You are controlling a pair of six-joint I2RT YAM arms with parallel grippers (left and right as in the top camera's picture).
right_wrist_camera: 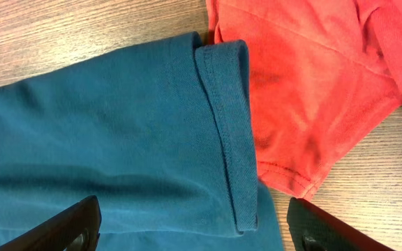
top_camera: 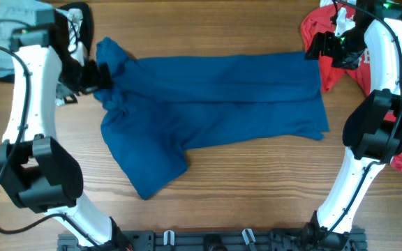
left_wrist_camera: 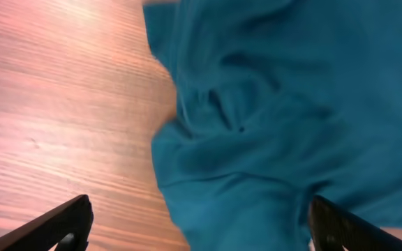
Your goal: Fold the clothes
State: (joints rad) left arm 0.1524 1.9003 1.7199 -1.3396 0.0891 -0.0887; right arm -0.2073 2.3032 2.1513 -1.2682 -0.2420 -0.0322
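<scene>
The dark blue shirt (top_camera: 215, 97) lies across the middle of the table, folded into a long band, with a bunched end at the left and a flap hanging toward the front left. My left gripper (top_camera: 95, 74) hovers at that bunched left end. In the left wrist view it (left_wrist_camera: 201, 233) is open, its fingers (left_wrist_camera: 61, 226) wide apart over the wrinkled blue fabric (left_wrist_camera: 292, 104) and bare wood. My right gripper (top_camera: 317, 47) is at the shirt's far right corner. It (right_wrist_camera: 194, 230) stands open over the hemmed sleeve (right_wrist_camera: 229, 139), holding nothing. The red T-shirt (right_wrist_camera: 306, 84) lies partly under that hem.
The red T-shirt (top_camera: 319, 24) is heaped at the back right, behind and beside the right arm. Pale folded jeans (top_camera: 5, 31) and a black garment (top_camera: 75, 17) sit at the back left, behind the left arm. Bare wood (top_camera: 257, 181) shows in front of the shirt.
</scene>
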